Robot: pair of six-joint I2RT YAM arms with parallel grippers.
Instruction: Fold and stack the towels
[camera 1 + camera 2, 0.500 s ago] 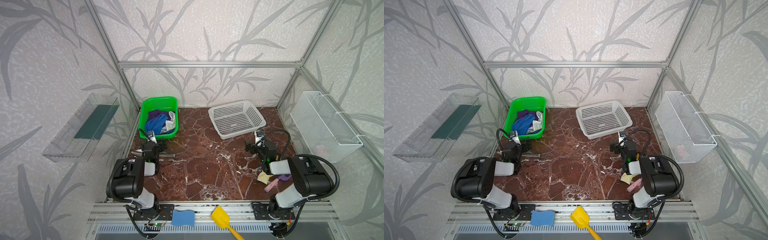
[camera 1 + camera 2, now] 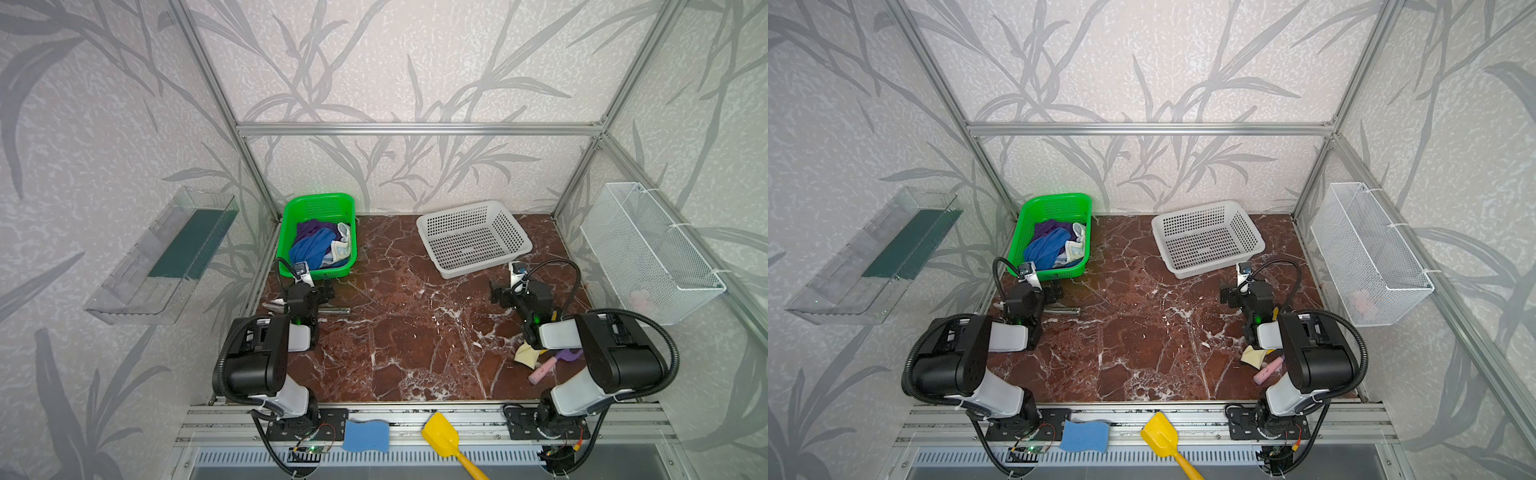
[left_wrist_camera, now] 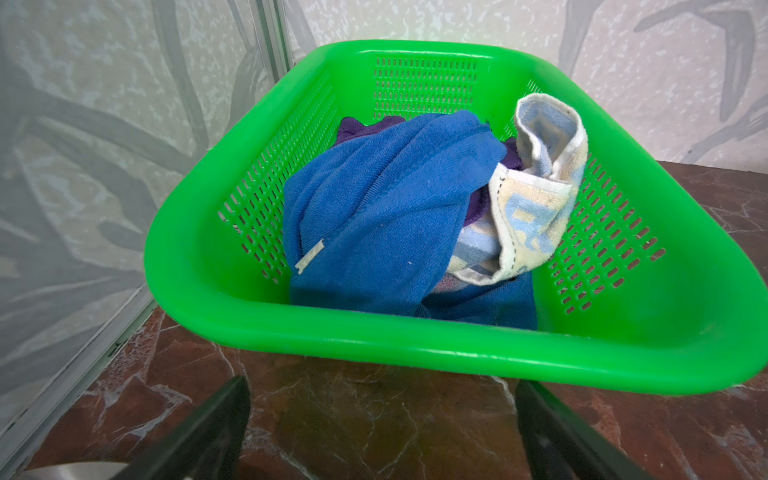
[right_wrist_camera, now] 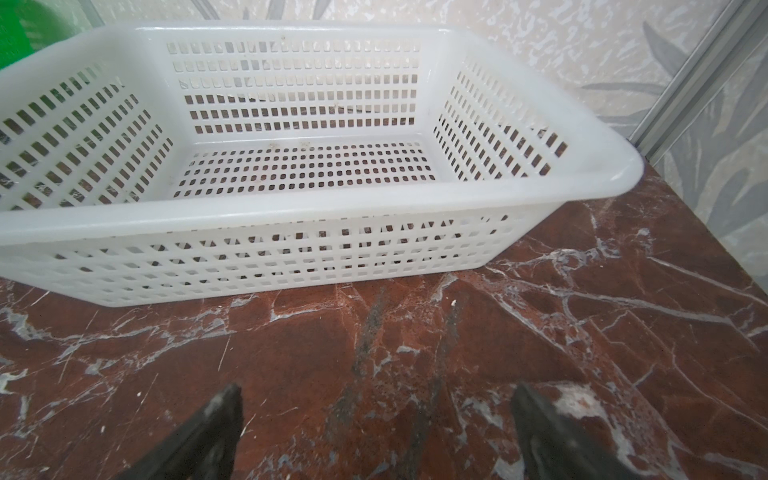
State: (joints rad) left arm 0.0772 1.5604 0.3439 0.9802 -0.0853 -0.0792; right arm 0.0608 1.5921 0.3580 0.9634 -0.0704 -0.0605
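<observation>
All three towels lie heaped in the green basket (image 3: 415, 345) at the back left of the surface (image 2: 415, 332). The blue towel (image 3: 374, 216) is on top, the purple towel (image 3: 361, 124) is mostly buried under it, and the cream towel (image 3: 536, 208) curls up against one wall. None is folded and none is out of the basket.

The left pincer (image 3: 382, 390) sits low, just short of the basket's near rim, with its jaws spread wide and nothing between them. The right pincer (image 4: 378, 390) is also spread and empty, and it faces the empty white basket (image 4: 291, 216).

The main risk, as I judge it, is the tangle. The blue towel drapes over the other two, so a deep grab could pinch two layers, and a lift could drag the cream or purple towel out with it.

The basket looks light. With a towel caught on its perforated wall, a pull could slide or tip it rather than free the cloth.

The left pincer is below the rim line. A straight reach forward would likely strike the rim and shove the basket toward the wall, so it has to rise first.

A metal tool (image 2: 307, 309) lies beside the left arm, and a swing could knock it.
</observation>
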